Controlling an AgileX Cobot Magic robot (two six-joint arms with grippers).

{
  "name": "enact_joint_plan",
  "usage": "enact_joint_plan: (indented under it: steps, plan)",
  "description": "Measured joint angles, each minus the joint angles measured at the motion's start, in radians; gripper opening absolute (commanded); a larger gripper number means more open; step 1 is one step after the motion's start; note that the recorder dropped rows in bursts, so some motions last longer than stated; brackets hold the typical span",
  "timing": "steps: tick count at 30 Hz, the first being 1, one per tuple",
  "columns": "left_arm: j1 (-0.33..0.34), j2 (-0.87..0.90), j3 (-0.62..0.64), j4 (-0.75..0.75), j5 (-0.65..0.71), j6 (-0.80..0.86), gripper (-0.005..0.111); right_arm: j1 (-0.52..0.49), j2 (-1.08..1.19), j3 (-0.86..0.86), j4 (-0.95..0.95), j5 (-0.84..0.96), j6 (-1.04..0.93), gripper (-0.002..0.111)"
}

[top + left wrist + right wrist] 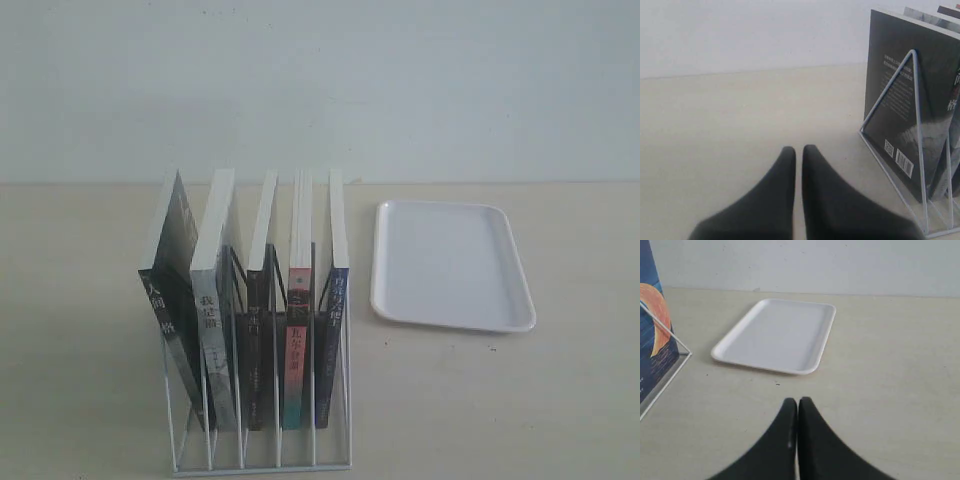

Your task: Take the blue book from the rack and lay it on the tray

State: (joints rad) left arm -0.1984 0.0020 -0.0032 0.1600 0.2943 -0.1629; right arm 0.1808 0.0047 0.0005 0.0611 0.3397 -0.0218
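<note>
The blue book (334,330) stands upright in the rightmost slot of the white wire rack (262,462); its dark blue spine faces the exterior camera. Its blue cover with the orange moon (655,335) shows at the edge of the right wrist view, behind a rack wire (667,337). The white tray (450,265) lies flat and bare to the right of the rack, and also appears as the tray (777,335) ahead of my right gripper (798,401), which is shut on nothing. My left gripper (798,149) is shut too, empty, on the rack's left side. Neither arm shows in the exterior view.
Several other books fill the rack's remaining slots, including a red-and-teal-spined one (296,330) beside the blue book and a dark-covered one (907,95) at the left end. A pale wooden tabletop (500,400) carries everything; a plain wall stands behind.
</note>
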Motion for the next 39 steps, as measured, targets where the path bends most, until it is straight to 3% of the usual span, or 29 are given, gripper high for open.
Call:
enact_joint_plan:
  steps: [10, 17, 26, 30, 39]
  plan:
    - [0.000, 0.000, 0.000, 0.000, 0.000, 0.000, 0.004, 0.000, 0.000, 0.000, -0.017, -0.060, -0.036, 0.000]
    - [0.000, 0.000, 0.000, 0.000, 0.000, 0.000, 0.004, 0.000, 0.000, 0.000, -0.019, -0.662, -0.041, 0.000]
    - [0.000, 0.000, 0.000, 0.000, 0.000, 0.000, 0.004, 0.000, -0.005, -0.024, -0.019, -1.270, 0.035, 0.000]
    - [0.000, 0.000, 0.000, 0.000, 0.000, 0.000, 0.004, 0.000, -0.002, -0.195, -0.017, -1.168, 0.094, 0.000]
    - [0.000, 0.000, 0.000, 0.000, 0.000, 0.000, 0.004, 0.000, 0.335, -0.672, -0.017, -0.294, 0.111, 0.000]
